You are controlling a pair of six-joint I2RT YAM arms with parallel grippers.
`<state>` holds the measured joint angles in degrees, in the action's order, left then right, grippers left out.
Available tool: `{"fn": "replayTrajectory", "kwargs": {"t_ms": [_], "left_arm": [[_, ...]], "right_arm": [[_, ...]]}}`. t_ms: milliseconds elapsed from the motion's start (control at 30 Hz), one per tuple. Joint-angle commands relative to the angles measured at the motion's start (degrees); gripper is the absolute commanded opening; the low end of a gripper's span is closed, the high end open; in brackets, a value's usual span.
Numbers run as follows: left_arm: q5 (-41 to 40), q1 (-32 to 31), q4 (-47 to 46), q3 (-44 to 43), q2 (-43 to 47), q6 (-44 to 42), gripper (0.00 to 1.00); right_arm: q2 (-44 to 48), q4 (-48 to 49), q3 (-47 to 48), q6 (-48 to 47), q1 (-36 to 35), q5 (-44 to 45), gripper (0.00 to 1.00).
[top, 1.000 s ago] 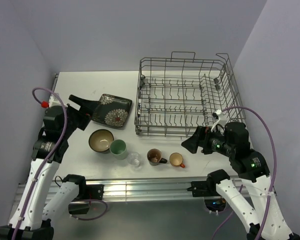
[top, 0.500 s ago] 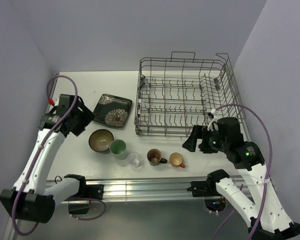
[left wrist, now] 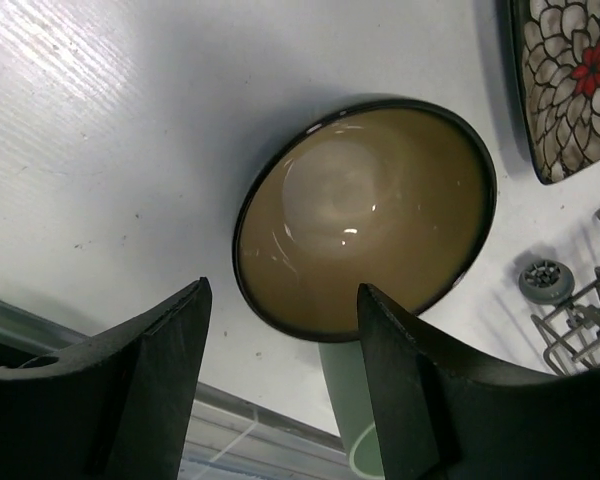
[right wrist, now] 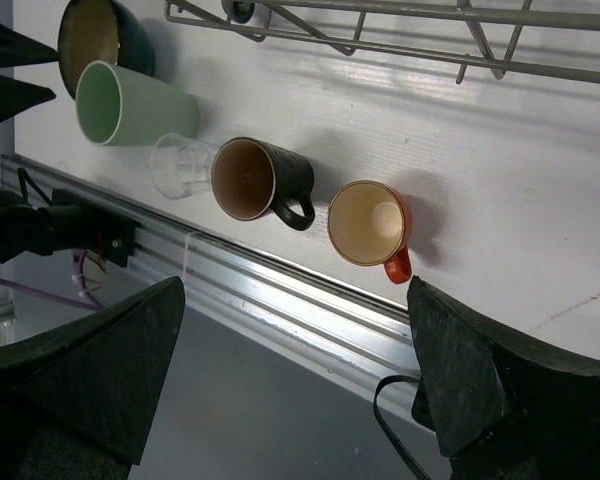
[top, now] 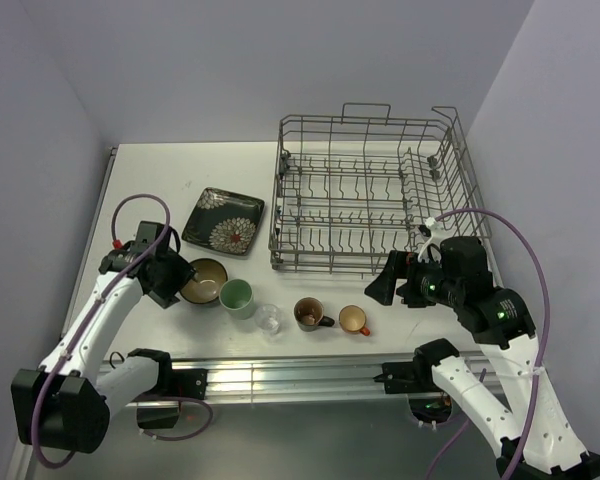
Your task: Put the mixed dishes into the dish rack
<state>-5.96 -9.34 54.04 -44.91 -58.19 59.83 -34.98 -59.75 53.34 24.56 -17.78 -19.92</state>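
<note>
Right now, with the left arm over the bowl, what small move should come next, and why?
Probably lower the left gripper onto the near rim of the bowl, then close. Its jaws are open above the bowl, which sits upright on the table outside the dish rack, so nothing is gripped yet.

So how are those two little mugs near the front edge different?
The dark brown mug is near-black outside, while the small orange mug is orange-red. The brown one looks taller and wider than the orange one, and its inside is darker tan against pale cream. Both stand upright and empty on the table.
</note>
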Motion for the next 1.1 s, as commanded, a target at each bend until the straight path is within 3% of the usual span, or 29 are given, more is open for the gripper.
{"fn": "replayTrajectory", "kwargs": {"t_ms": [0, 300, 367, 400, 433, 500, 533, 733, 867, 1000, 1067], "left_arm": [[-0.4, 1.2, -4.5, 1.3, -2.6, 0.1, 0.65], [2.8, 4.4, -10.3, 2.7, -12.9, -2.7, 0.62], [3.6, 5.1, -11.4, 3.0, -14.6, -3.4, 0.45], [3.8, 5.9, -12.4, 3.1, -15.0, -4.1, 0.29], [4.1, 6.3, -12.6, 3.0, -15.5, -4.4, 0.19], [5.1, 7.3, -12.7, 2.3, -16.4, -5.2, 0.03], [5.1, 7.4, -12.0, 1.9, -16.6, -5.4, 0.00], [-1.4, 7.5, -2.8, -5.1, -8.7, -4.0, 0.00], [-6.2, 7.5, 7.5, -17.5, -1.3, -3.0, 0.00], [-1.5, 7.4, 12.6, -28.8, -2.7, -5.1, 0.00], [5.2, 7.2, 13.4, -33.5, -5.1, -7.1, 0.00]], "right_arm": [[0.5, 0.3, 1.6, -0.2, -0.4, -0.5, 1.00], [0.0, -1.2, 3.9, -1.8, -0.4, 0.3, 1.00], [-0.6, -1.3, 4.7, -2.1, -0.4, 0.2, 1.00], [-1.0, -1.3, 4.8, -2.5, -0.4, 0.1, 1.00], [-1.3, -1.3, 5.5, -2.8, -0.4, 0.1, 1.00], [-2.2, -0.9, 6.2, -3.2, -0.4, -0.1, 1.00], [-2.6, -0.8, 6.9, -3.3, -0.4, -0.3, 1.00], [-6.1, 1.6, 9.8, -3.8, -0.9, -1.0, 1.00], [-10.4, 3.5, 13.4, -4.4, -2.7, -0.3, 1.00], [-16.0, 4.9, 21.0, -4.7, -9.0, 3.0, 1.00], [-20.5, 5.3, 24.3, -5.0, -12.5, 4.9, 1.00]]}}
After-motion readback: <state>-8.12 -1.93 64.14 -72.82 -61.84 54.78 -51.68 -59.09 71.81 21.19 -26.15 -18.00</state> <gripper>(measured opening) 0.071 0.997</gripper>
